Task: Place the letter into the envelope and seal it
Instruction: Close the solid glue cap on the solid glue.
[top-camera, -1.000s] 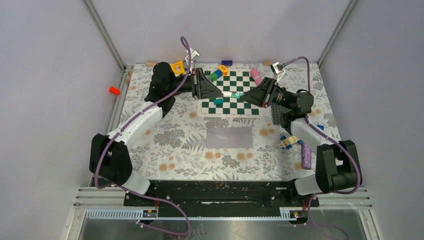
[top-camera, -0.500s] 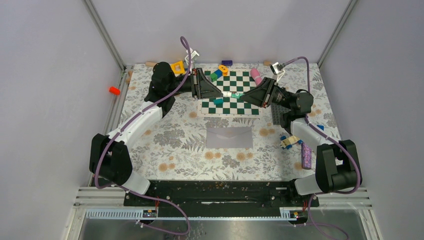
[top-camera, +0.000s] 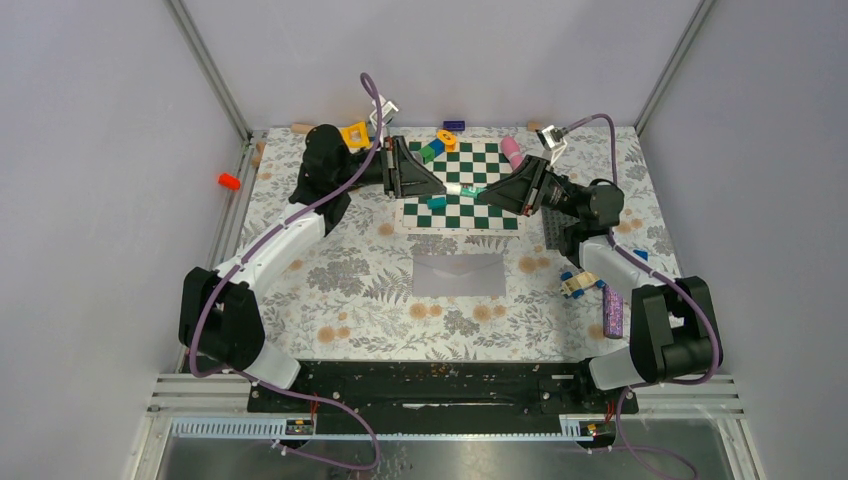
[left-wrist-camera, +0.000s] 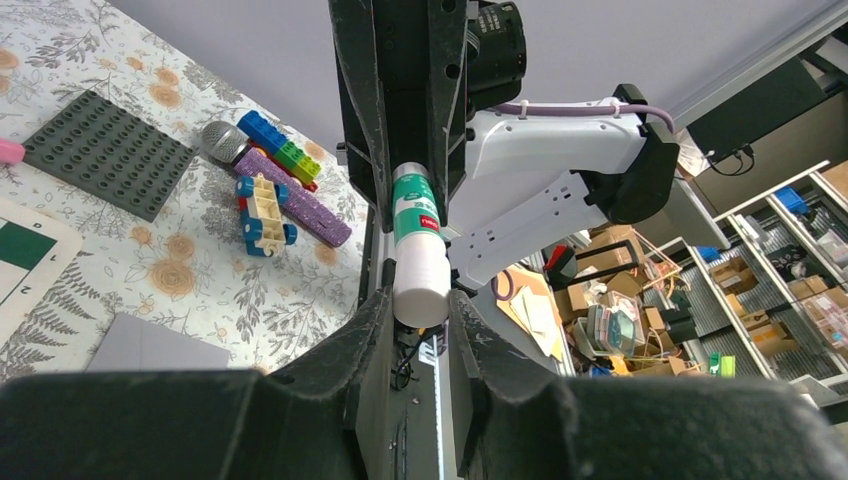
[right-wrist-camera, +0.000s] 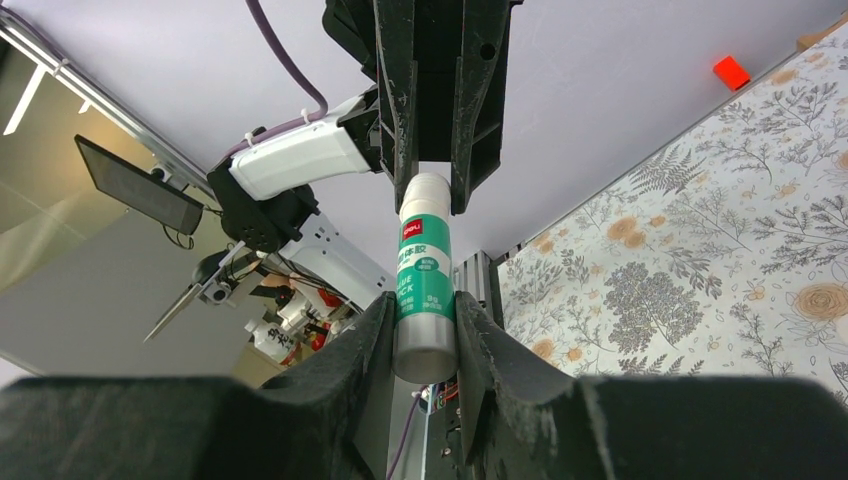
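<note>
Grey paper: one envelope (top-camera: 460, 275) lies flat mid-table, on the near side of the chessboard (top-camera: 490, 160). No separate letter shows, so I judge it inside. Above the board, one glue stick (right-wrist-camera: 425, 270) spans my two pincers. My left pincer (left-wrist-camera: 418, 318) pinches its white cap and my right pincer (right-wrist-camera: 424, 335) its green body. Only my right wrist has nudged this last second. The cap is still on, so sealing waits.
</note>
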